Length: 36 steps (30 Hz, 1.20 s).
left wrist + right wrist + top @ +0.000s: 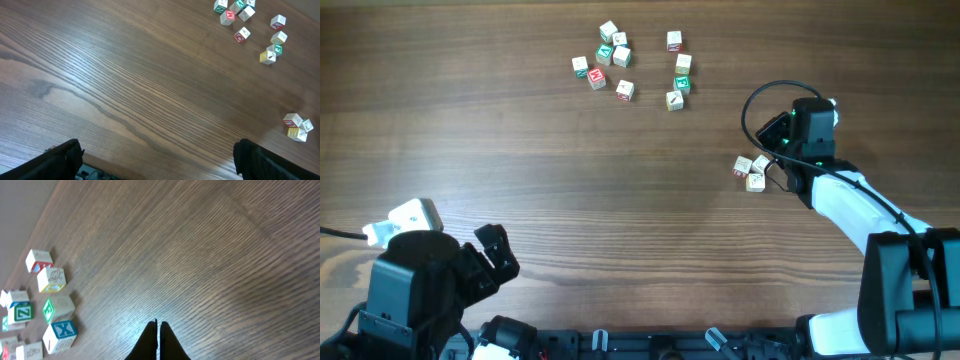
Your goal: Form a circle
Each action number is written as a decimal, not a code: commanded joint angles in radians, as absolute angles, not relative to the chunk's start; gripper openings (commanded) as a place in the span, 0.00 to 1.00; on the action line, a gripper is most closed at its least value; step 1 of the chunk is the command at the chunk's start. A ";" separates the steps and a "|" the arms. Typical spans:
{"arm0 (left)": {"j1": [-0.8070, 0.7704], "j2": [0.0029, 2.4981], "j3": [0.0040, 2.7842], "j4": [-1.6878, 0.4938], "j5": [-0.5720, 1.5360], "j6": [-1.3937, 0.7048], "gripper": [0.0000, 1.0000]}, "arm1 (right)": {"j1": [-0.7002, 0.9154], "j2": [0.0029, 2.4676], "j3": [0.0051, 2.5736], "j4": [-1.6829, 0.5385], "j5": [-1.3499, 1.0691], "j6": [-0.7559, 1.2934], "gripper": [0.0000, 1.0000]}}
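Cubes (622, 57): likely light, rigid, smooth wood that skitters easily; pinch opposite flat faces. Right end effector (158, 330) pressed together, empty; left end effector (157, 162) spread wide.

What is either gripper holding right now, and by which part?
Nothing is held. The left gripper stands open and empty; the right gripper is shut on nothing, with three cubes lying beside it.

Left claw (498, 252) spread wide, right claw (158, 328) pinched

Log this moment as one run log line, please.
left gripper: open, empty | right gripper: shut, empty | main cube group: loose, no circle yet | three cubes: separate cluster near right gripper
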<state>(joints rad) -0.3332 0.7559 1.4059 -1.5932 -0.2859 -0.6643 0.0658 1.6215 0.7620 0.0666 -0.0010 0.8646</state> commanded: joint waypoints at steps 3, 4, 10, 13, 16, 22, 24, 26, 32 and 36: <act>-0.329 0.758 1.406 -1.591 -0.281 -0.674 1.00 | 0.131 1.613 0.778 0.057 -0.016 0.841 0.05; -0.329 0.758 1.406 -1.591 -0.281 -0.674 1.00 | 0.137 1.614 0.778 0.055 -0.012 0.842 0.05; -0.329 0.758 1.406 -1.591 -0.281 -0.674 1.00 | 0.143 1.661 0.778 0.051 -0.010 0.868 0.05; -0.329 0.758 1.406 -1.591 -0.281 -0.674 1.00 | 0.144 1.663 0.778 0.049 -0.019 0.868 0.05; -0.329 0.758 1.406 -1.591 -0.281 -0.674 1.00 | 0.149 1.663 0.778 0.020 -0.032 0.868 0.05; -0.329 0.758 1.406 -1.591 -0.281 -0.674 1.00 | 0.152 1.663 0.778 -0.010 -0.052 0.886 0.05; -0.329 0.758 1.406 -1.591 -0.281 -0.674 1.00 | 0.152 1.663 0.778 -0.022 -0.054 0.892 0.05; -0.329 0.758 1.406 -1.591 -0.281 -0.674 1.00 | 0.152 1.663 0.778 -0.032 -0.055 0.894 0.05; -0.329 0.758 1.406 -1.591 -0.281 -0.674 1.00 | 0.154 1.663 0.778 -0.048 -0.070 0.894 0.05; -0.329 0.758 1.406 -1.591 -0.281 -0.674 1.00 | 0.154 1.663 0.778 -0.061 -0.073 0.894 0.05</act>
